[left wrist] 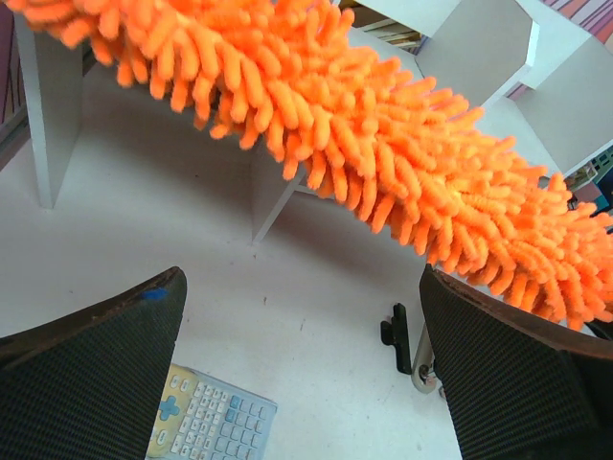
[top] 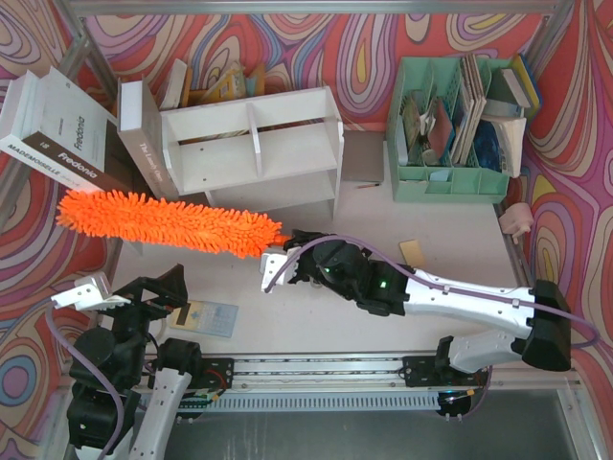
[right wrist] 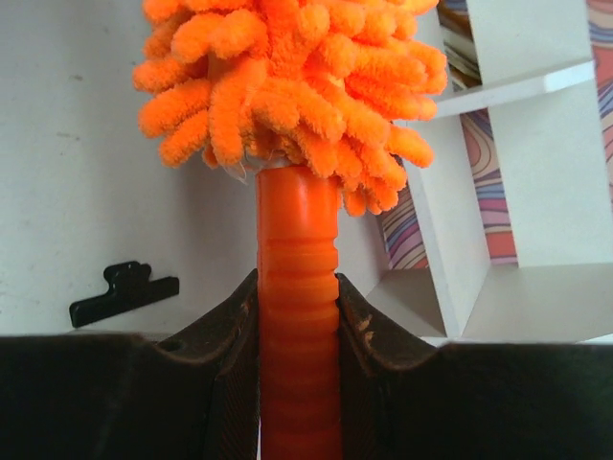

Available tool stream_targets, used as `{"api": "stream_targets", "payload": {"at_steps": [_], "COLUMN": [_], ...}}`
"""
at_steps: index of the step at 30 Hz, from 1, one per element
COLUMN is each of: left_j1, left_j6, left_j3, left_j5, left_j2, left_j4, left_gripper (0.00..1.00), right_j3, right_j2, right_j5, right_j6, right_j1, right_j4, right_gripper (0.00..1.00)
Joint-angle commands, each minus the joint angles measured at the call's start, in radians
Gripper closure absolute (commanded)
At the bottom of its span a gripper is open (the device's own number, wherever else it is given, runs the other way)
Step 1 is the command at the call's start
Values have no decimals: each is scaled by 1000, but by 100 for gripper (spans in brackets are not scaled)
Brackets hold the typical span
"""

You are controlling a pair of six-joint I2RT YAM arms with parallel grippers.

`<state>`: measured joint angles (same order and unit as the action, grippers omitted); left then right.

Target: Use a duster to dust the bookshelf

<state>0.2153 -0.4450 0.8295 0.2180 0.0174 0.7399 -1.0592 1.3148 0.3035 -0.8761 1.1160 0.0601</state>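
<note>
I am looking down at the table (top: 431, 230) and my right gripper (top: 295, 251) is pinching the thin orange handle (right wrist: 297, 287) of the duster (top: 168, 223). In the right wrist view the two dark fingers (right wrist: 230, 326) press on the handle from both sides, so they are closed tight on it. The fluffy orange part starts just past the fingers and sticks out to the left. It runs along the front of the bookshelf (top: 254, 149), high up above the table. Its far tip goes past the left end of the bookshelf, near the big leaning books (top: 57, 134). I cannot tell if the fluff is touching the white wood or is just in front of it. My left gripper (top: 158, 290) is near my side of the table, under the fluffy part, and its fingers (left wrist: 96, 364) are spread wide with nothing between them. In the left wrist view the duster (left wrist: 383, 163) goes across the top of the picture, up off the table, with the white legs of the bookshelf (left wrist: 48, 105) behind it. A small calculator (left wrist: 211, 422) lies flat on the table near the left fingers, and a little black clip (left wrist: 395, 335) lies a bit to the right of it. A green file box (top: 445, 182) full of papers stands to the right of the bookshelf, well apart from the duster
</note>
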Motion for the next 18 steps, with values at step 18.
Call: {"api": "stream_targets", "payload": {"at_steps": [18], "left_j1": [-5], "left_j6": [-8], "left_j3": [4], "left_j5": [24], "left_j2": [-13], "left_j4": [3], "left_gripper": [2], "right_j3": [-221], "right_j2": [27], "right_j5": [-43], "right_j6": [-47], "right_j1": [-13], "right_j4": [44], "right_gripper": [100]}}
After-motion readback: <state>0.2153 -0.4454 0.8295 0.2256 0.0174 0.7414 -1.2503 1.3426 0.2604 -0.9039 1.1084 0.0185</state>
